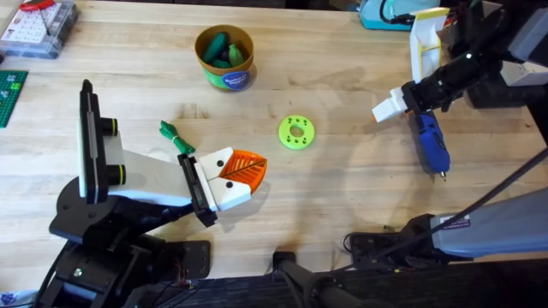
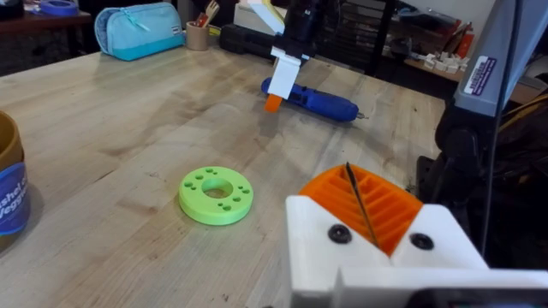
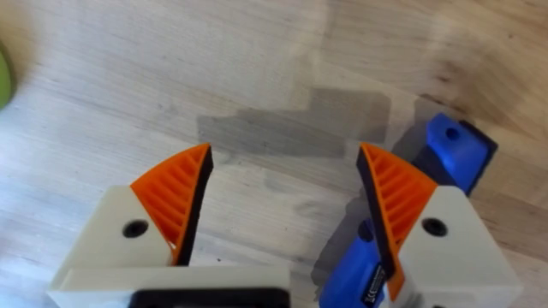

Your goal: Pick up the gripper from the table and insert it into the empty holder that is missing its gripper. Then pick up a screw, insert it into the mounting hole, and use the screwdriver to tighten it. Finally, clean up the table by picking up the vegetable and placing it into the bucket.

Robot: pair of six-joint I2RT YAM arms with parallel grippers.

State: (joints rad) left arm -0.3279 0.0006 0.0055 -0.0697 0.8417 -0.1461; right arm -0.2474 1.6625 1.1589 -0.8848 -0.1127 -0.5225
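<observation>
Pale wooden tabletop (image 1: pixel 342 184) under me, my right claw (image 3: pixel 282 205) hung spread wide with the blue screwdriver (image 1: pixel 431 144) under one pad — my left claw (image 1: pixel 242 168) was pinched empty beside the vegetable (image 1: pixel 172 135), so a skewed closing risked rolling the tool away.

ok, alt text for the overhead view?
The left gripper, jaws shut, hovers over a wooden table near the vegetable and a lime-green disc. The right gripper sits beside the blue screwdriver. The bucket stands farther back.
</observation>
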